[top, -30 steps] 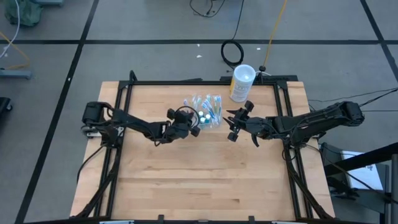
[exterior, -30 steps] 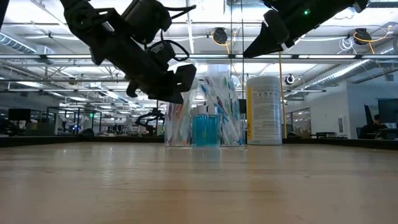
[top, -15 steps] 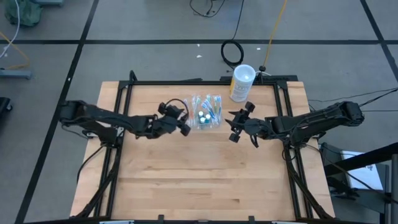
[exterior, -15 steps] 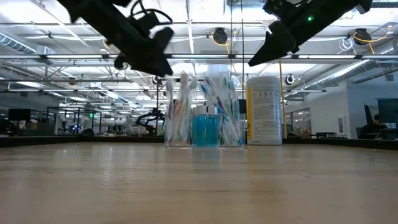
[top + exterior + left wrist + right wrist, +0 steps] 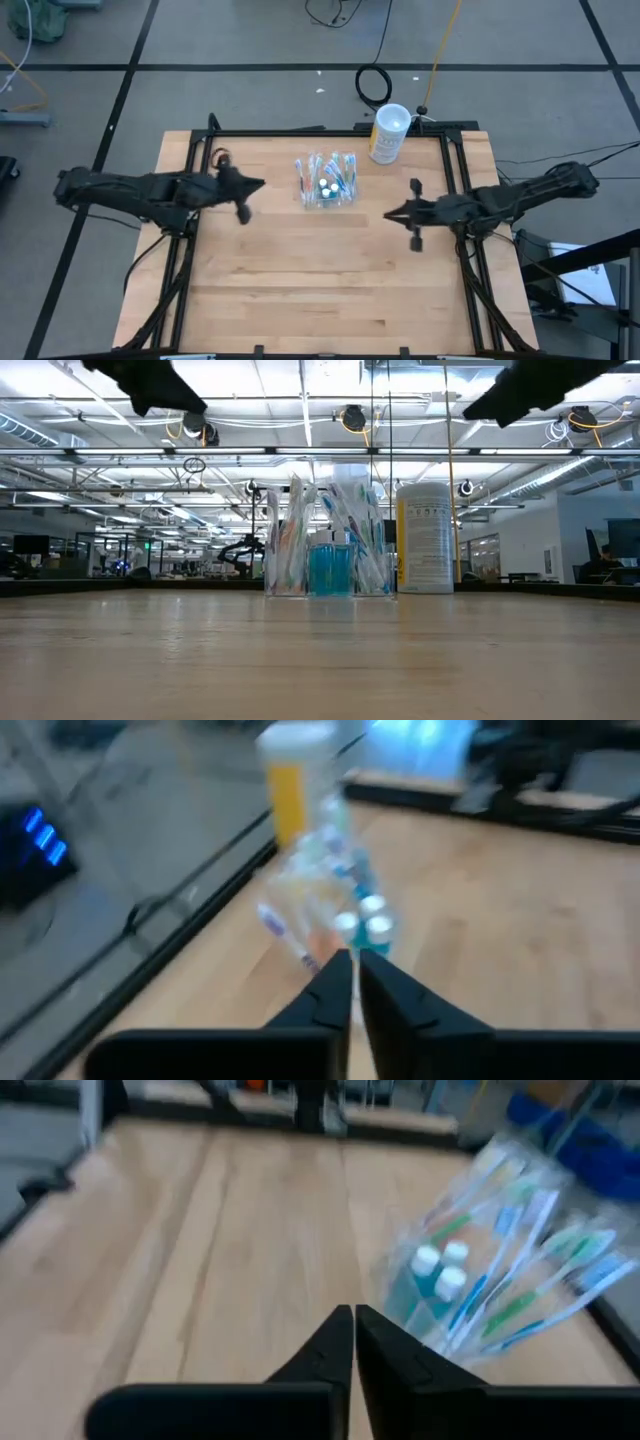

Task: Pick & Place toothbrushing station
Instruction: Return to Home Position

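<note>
Empty, fingers pressed together on left gripper (image 5: 255,185) and right gripper (image 5: 392,213) flanking the upper-centre holder (image 5: 327,182), could topple it only by swinging inward.

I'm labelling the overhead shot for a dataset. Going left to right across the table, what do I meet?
left end effector → clear toothbrush organizer → right end effector

Location type: an open-plan robotics laboratory, identified by a wooden table (image 5: 320,280) in a black metal frame (image 5: 290,133) flanked by the left arm (image 5: 130,190) and right arm (image 5: 520,195), a grey floor (image 5: 250,40) with loose cables (image 5: 374,85), exposed ceiling pipework (image 5: 300,452) and strip lights (image 5: 20,430), and distant desks with monitors (image 5: 30,545).
</note>
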Controlling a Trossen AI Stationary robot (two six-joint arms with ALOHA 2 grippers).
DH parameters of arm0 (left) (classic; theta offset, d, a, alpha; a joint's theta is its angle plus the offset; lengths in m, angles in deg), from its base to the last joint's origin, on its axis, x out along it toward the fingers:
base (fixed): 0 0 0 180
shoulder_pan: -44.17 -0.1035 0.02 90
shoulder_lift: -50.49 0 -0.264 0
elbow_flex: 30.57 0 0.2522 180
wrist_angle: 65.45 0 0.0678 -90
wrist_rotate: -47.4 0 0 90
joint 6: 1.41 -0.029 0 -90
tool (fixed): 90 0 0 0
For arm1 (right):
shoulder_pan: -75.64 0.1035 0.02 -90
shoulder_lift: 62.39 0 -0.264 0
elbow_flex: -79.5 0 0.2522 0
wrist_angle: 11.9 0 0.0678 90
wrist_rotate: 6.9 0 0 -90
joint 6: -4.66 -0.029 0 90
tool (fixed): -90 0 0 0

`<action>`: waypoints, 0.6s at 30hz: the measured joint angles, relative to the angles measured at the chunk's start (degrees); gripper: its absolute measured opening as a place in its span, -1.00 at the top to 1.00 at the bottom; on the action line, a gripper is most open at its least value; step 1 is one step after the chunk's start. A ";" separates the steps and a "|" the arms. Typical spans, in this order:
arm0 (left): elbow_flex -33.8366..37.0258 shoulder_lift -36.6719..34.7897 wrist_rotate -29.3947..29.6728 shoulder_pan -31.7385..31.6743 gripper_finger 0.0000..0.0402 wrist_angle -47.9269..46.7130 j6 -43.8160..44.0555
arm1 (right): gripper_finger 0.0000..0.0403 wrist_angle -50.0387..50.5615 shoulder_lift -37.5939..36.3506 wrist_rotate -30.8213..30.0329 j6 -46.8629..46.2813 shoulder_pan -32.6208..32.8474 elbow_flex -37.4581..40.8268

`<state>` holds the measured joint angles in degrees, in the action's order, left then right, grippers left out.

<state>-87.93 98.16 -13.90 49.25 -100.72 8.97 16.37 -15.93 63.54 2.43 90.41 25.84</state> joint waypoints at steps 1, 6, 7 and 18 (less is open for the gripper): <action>1.43 -2.36 -0.90 0.82 0.92 1.21 -2.31 | 0.96 -1.12 -2.32 0.43 0.44 0.36 1.60; 12.25 -13.56 -9.77 3.37 0.92 14.09 -14.38 | 0.93 -6.46 -14.64 3.53 1.27 0.98 10.64; 14.89 -15.51 -11.75 3.45 0.91 17.10 -15.93 | 0.95 -6.66 -16.91 5.92 1.48 0.98 12.26; 35.40 -28.00 -18.21 2.93 0.94 37.38 -19.47 | 0.97 -9.48 -36.23 15.37 3.70 0.98 25.39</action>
<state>-52.53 70.15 -32.11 52.18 -63.34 -10.51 6.89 -52.16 78.91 6.12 91.39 51.24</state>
